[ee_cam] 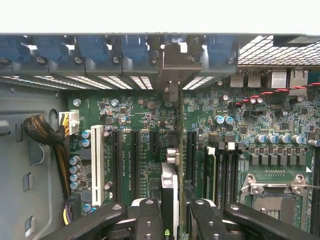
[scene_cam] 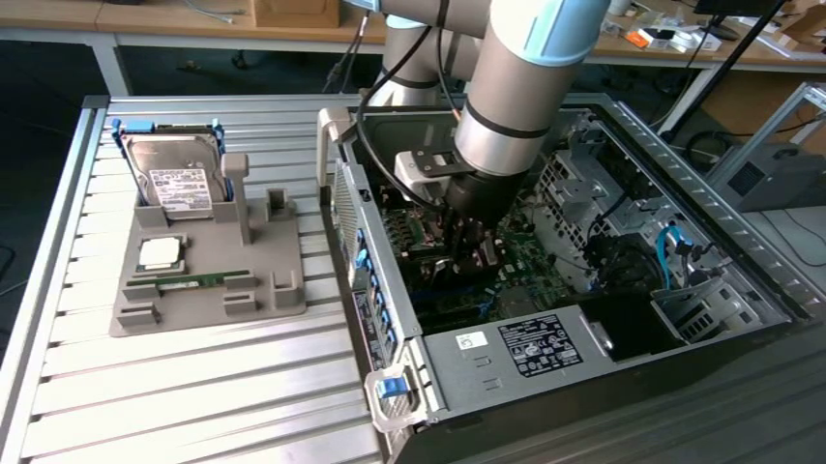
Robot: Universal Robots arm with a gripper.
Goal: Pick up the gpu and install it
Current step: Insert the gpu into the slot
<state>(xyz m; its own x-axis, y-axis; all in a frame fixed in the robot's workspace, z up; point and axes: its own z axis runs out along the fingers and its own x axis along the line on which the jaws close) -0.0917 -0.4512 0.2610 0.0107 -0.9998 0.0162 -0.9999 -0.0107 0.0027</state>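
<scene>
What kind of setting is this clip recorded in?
Likely a robotics lab set up for PC assembly: an open computer case on a slatted aluminium table, a grey parts fixture holding a hard drive, and cluttered workbenches behind.

A workshop corner with slatted aluminium underfoot of the work.

The ribbed metal surface point(scene_cam: 193, 387) runs across the foreground under even indoor light; behind it a long wooden bench point(scene_cam: 193, 24) on white legs carries cables and clutter, above a dark floor point(scene_cam: 52, 72), with aluminium framing point(scene_cam: 775, 126) at the exterior view's right.
</scene>
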